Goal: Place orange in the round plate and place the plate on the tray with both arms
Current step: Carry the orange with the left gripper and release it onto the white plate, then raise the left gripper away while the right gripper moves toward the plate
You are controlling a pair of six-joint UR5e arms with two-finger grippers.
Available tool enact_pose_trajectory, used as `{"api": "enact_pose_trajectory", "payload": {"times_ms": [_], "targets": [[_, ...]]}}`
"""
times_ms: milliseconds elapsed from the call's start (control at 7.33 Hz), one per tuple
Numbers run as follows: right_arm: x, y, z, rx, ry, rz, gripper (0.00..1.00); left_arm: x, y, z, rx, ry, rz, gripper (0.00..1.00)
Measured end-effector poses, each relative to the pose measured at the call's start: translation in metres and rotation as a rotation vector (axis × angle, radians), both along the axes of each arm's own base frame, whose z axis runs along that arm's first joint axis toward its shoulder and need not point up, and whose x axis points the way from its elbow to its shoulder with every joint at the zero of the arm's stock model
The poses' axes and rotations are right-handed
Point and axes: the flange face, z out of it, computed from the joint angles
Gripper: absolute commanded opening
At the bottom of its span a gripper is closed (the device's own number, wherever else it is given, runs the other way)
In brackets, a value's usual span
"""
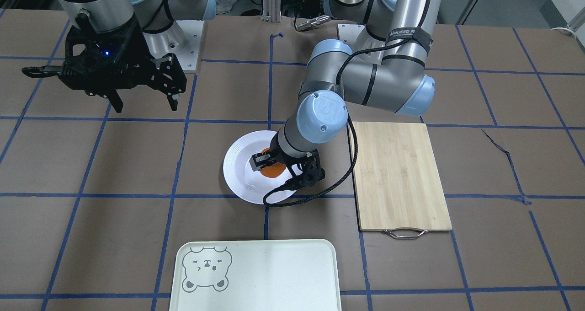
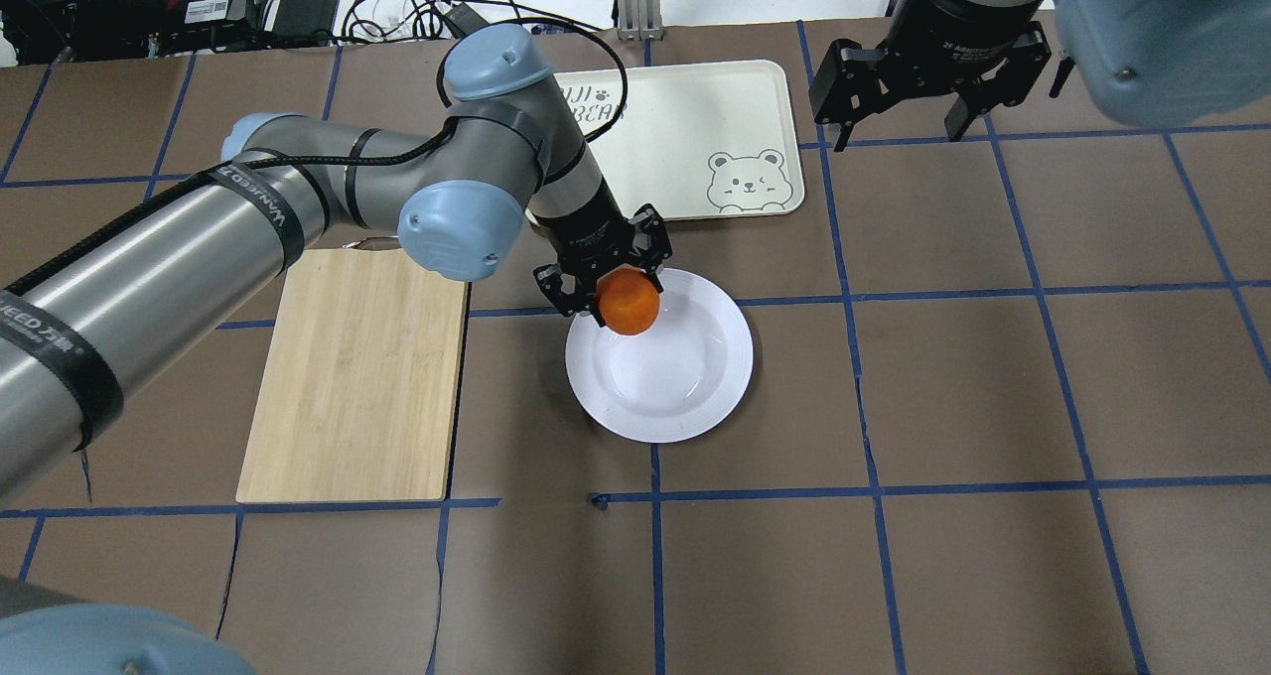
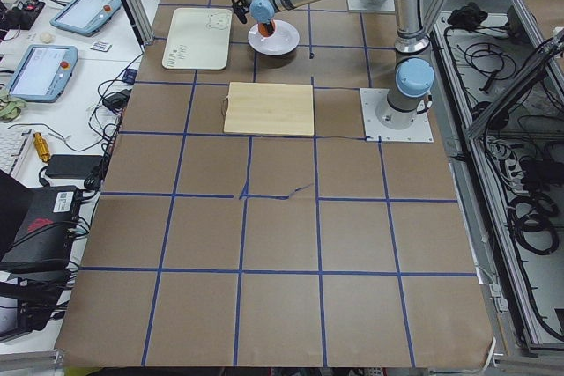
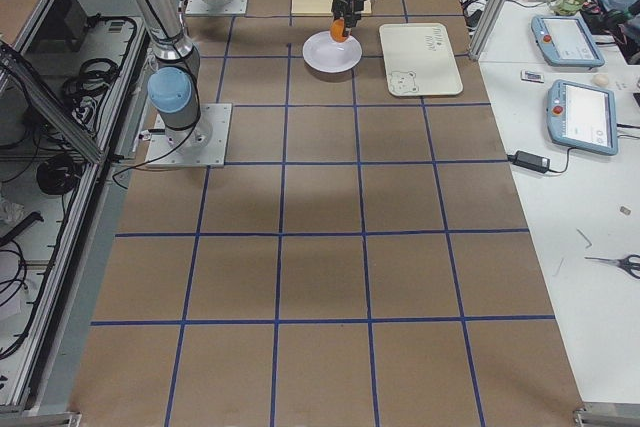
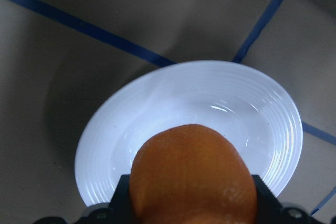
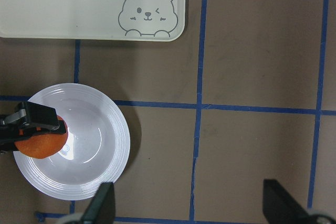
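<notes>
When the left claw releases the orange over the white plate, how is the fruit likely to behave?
The small round bright-orange fruit is nearly spherical, so it will probably roll a little. The glossy white round plate has a sunken centre and raised rim, which should keep it inside. The left claw grips it without visible denting, so it seems fairly firm.

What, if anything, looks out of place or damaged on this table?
Nothing is spilled or toppled. The left tool holds the orange over the round plate; the tray and cutting board lie flat. The one flaw is on the brown table cover: a crooked, loose strip of dark blue tape runs beside the cutting board.
</notes>
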Motion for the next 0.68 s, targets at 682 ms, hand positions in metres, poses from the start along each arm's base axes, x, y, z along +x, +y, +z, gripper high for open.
{"api": "enact_pose_trajectory", "payload": {"times_ms": [682], "targets": [[0.0,-0.001,0.0,-0.004,0.0,0.002,1.0,0.009,-0.004,0.022,-0.068,-0.059,-0.032,1.0]]}}
